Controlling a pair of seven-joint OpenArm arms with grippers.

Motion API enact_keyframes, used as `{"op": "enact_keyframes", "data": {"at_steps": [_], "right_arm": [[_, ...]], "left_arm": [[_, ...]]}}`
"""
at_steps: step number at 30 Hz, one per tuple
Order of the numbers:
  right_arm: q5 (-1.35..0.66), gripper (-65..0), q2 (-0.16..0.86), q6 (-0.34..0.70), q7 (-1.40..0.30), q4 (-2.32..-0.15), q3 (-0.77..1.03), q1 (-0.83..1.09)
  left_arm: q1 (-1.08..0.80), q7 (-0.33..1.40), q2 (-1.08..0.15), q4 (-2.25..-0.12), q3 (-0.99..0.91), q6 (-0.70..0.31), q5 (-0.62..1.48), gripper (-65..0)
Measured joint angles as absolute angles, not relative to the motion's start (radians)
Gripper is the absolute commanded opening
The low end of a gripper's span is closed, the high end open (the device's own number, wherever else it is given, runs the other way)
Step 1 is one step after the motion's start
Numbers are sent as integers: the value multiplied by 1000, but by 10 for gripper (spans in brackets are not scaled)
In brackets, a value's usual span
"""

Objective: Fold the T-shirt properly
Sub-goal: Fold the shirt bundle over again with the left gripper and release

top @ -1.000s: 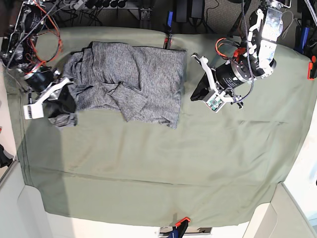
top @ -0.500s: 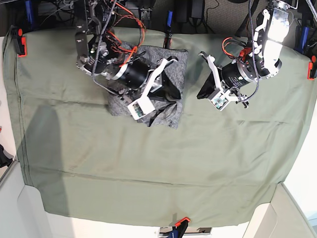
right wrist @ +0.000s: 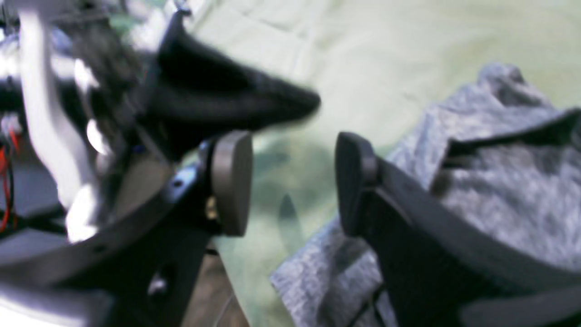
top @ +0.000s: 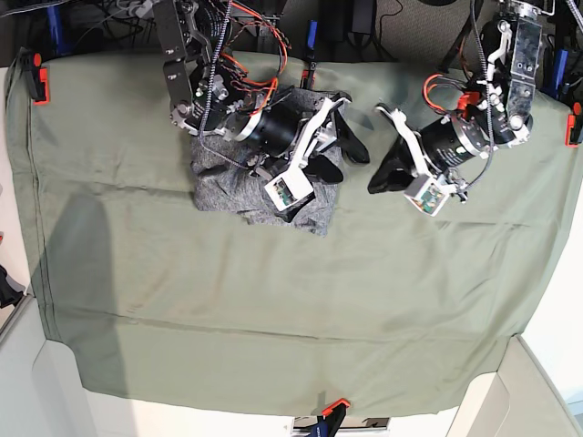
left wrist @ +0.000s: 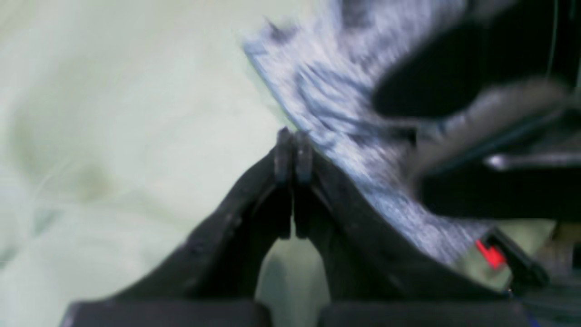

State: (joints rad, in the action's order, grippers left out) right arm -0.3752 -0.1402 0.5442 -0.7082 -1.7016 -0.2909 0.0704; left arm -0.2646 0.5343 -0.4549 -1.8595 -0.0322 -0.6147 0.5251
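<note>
Since earlier, the T-shirt (top: pixel 219 177) is folded over by the released right gripper (right wrist: pixel 290 181); the left gripper (left wrist: pixel 290 152) is clenched empty; tidying is left.

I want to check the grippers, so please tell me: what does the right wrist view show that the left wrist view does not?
Only the right wrist view looks along the right gripper, jaws apart and holding nothing, above the olive-green table cloth. Only the left wrist view looks along the left gripper, jaws pressed together with nothing between them. Both show the grey T-shirt lying on the cloth, and both are blurred.
</note>
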Motion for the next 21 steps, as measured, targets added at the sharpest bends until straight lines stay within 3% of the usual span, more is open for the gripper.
{"op": "enact_keyframes", "data": {"at_steps": [3,8,15,17,20,21], "right_arm": [[-374,-351,-139,546,-752,-1702,-354,29],[-376,-351,-139,552,-820,-1713,-421,-41],[-178,-352,-139,499,-822,-1848,-270,-71],[-169,-418,-125,490,-785,-1848,-188,-84],[-171,-650,-73,489,-755,-1838,-79,-120],[-170,-650,-54,485,-755,-1832,-45,-125]], "left_arm": [[-263,559,-457,-1860,-113,-682,604,-650],[-263,617,-457,-1860,-164,-686,721,-650],[-326,631,-457,-1904,-160,-687,761,-650],[-360,638,-458,-1953,-132,-685,760,-650],[-390,631,-461,-2050,-36,-688,748,-650],[-393,628,-461,-2073,12,-689,728,-650]]}}
